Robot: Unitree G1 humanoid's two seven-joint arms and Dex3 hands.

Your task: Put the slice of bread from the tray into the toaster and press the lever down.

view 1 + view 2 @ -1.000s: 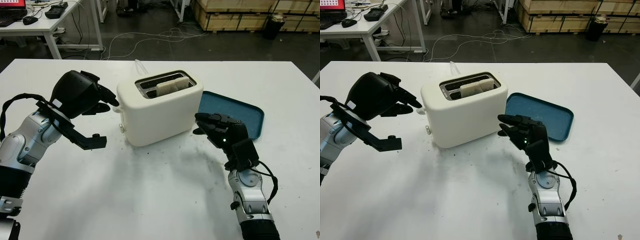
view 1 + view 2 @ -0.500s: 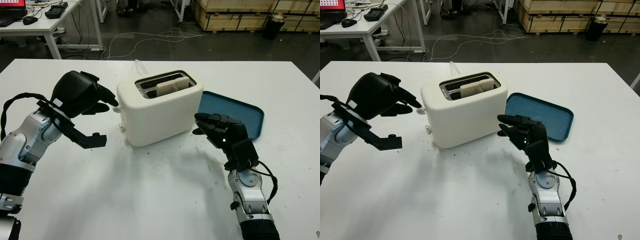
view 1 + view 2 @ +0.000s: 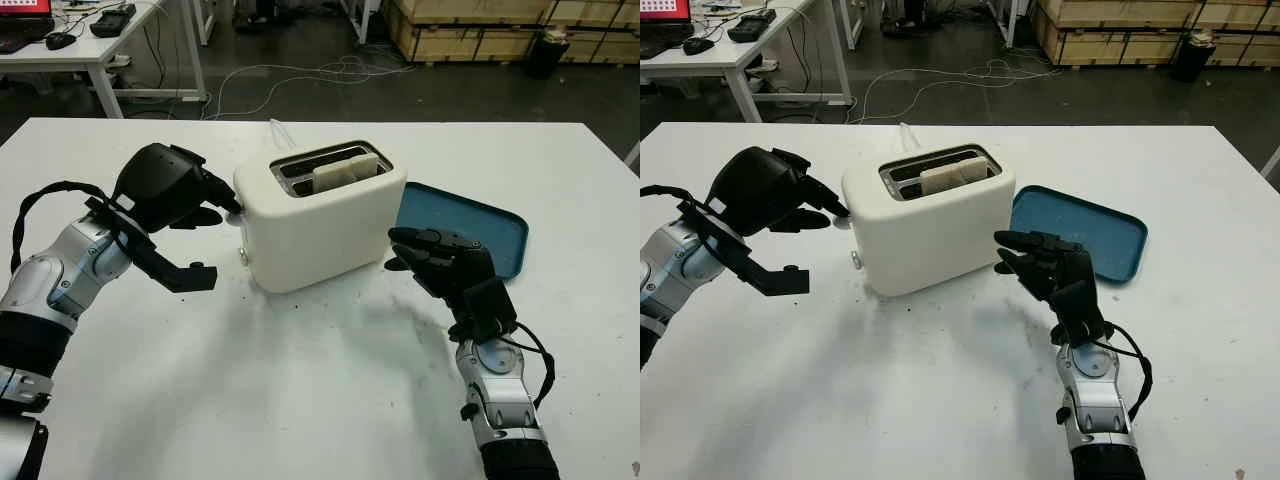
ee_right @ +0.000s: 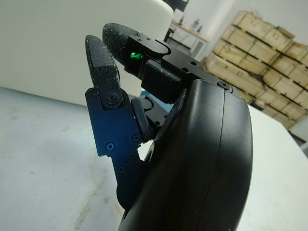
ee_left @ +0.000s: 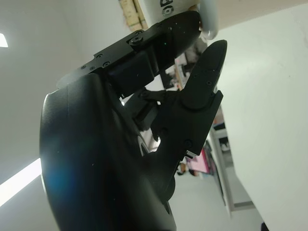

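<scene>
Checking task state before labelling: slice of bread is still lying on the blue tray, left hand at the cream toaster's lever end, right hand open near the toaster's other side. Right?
Not quite. The slice of bread stands in a slot of the cream toaster, not on the blue tray; the left eye view shows it. The rest holds: left hand at the lever end, right hand open near the other side.

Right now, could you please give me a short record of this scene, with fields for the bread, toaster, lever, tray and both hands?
bread: slice of bread standing in one toaster slot, top edge showing
toaster: white toaster on the white table
lever: white lever on the toaster's end facing the left hand, not yet pushed down
tray: blue tray beside the toaster, nothing on its visible part
left hand: left hand with fingertips at the lever, holding nothing
right hand: right hand open, near the toaster's other end, in front of the tray
</scene>
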